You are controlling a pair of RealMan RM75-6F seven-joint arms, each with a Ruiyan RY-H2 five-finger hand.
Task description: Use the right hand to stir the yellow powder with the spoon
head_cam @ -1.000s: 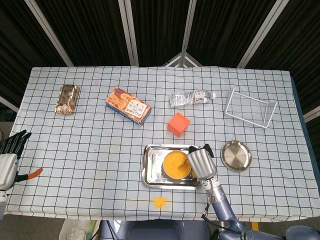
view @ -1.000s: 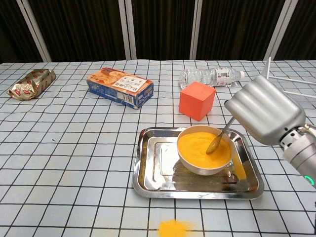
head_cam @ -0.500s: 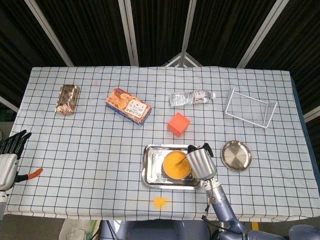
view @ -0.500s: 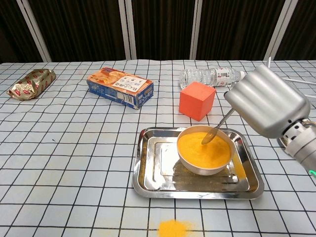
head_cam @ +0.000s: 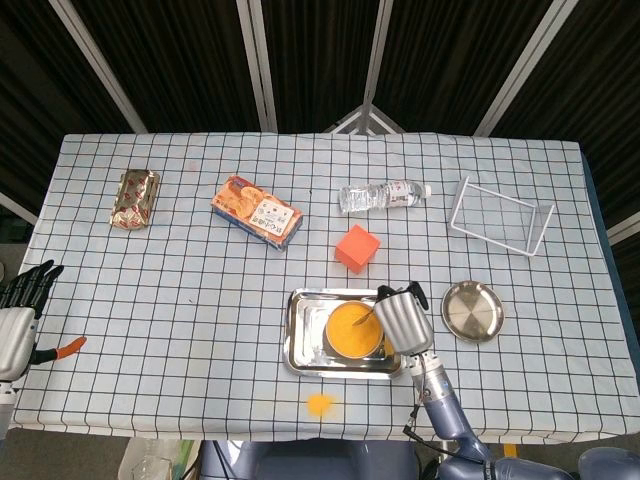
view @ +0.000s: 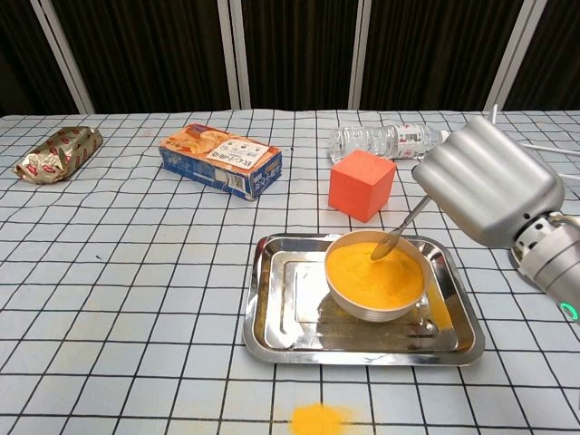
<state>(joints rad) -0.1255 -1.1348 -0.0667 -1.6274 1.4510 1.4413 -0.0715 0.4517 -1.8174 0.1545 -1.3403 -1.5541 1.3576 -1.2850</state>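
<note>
Chest view: the right hand grips the spoon by the upper end of its handle, fingers closed round it with the back of the hand toward the camera. The spoon slopes down and to the left; its tip sits at the far rim side of the bowl, at or just in the surface of the yellow powder. Whether the tip is buried or only touching cannot be settled from this angle. The bowl stands in the right half of a steel tray, near the front edge of the desk. Loose powder lies on the tray floor right of the bowl, and a small spill sits on the cloth in front of the tray.

Head view: the left hand rests at the far left edge of the desk, well apart from the work, fingers spread and holding nothing. The right hand is just right of the bowl.

Assessment: stirring is in progress. To do it well, the tip should go deeper into the powder and travel in slow circles kept inside the rim. The bowl is unrestrained and nearly full, so sideways pressure on the wall may shift it or throw more powder out. The existing spills suggest that pace and depth need watching.
</note>
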